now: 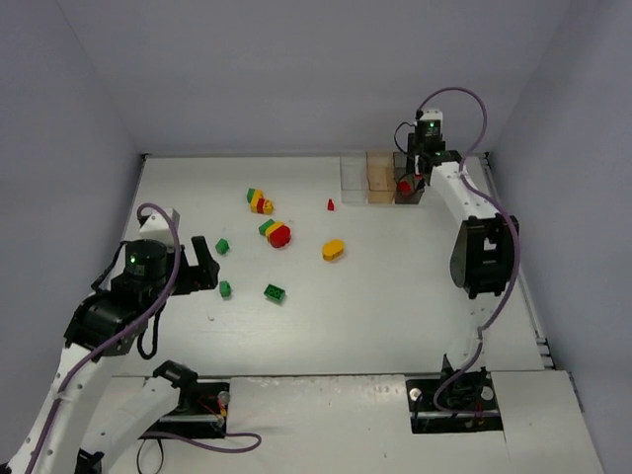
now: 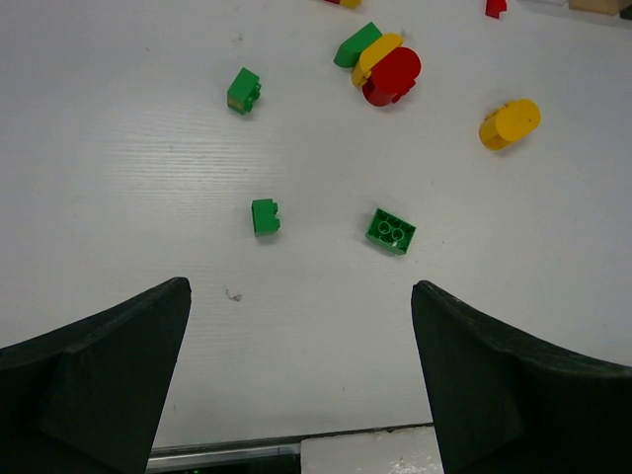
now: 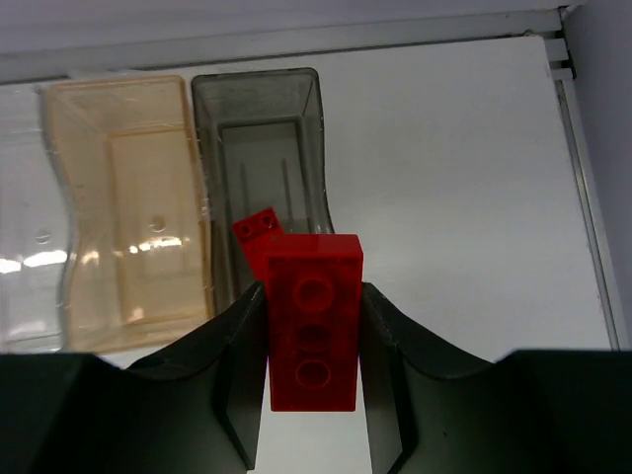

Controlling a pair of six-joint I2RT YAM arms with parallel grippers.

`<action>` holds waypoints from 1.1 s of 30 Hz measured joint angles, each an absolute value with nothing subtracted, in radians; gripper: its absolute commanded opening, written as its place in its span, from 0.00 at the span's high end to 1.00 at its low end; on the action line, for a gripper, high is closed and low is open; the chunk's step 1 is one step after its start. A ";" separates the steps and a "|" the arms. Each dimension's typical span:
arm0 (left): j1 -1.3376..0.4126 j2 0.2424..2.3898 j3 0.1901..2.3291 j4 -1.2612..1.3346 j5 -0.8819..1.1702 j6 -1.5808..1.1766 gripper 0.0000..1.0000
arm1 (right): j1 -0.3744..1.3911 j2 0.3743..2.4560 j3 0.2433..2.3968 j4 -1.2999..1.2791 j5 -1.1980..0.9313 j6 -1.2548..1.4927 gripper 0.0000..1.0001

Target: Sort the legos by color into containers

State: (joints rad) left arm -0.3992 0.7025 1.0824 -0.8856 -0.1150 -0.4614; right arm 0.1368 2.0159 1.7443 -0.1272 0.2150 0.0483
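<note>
Brick (image 3: 314,336), red and long, pinched by the jaws of the right gripper (image 3: 311,301) at lower centre of the right wrist view, overlapping the near end of the dark grey container (image 3: 255,79); the orange container (image 3: 118,91) adjoins it on the left. On the table (image 2: 118,178), green legos (image 2: 391,230) and a yellow lego (image 2: 510,122) lie in the upper half of the left wrist view, beyond the left gripper (image 2: 301,326), jaws spread wide

The setting is a robotics laboratory test cell. A white table (image 1: 395,296) is enclosed on three sides by plain pale walls (image 1: 296,69), with the left arm (image 1: 104,316) and right arm (image 1: 479,247) bolted to base plates (image 1: 489,415) at its near edge and purple cables (image 1: 464,94) exposed. Toy legos (image 1: 275,292) and a row of containers (image 1: 380,176) are laid out on it.
</note>
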 measured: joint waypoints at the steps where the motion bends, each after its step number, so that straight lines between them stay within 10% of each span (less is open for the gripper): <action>1: -0.399 0.717 1.082 -0.883 -0.120 -0.462 0.13 | 0.125 2.057 1.776 -0.128 0.204 0.032 0.97; 20: -0.399 0.901 1.082 -0.822 -0.140 -0.484 0.13 | 0.064 2.376 2.072 -0.122 0.053 -0.077 0.45; 33: -0.399 0.871 1.082 -0.826 -0.140 -0.496 0.13 | 0.078 2.292 1.952 -0.116 -0.023 -0.007 0.55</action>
State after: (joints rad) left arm -0.3992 0.8715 1.0824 -0.8261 -0.1398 -0.4965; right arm 0.0780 2.2925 1.9518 -0.1162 -0.0235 -0.0071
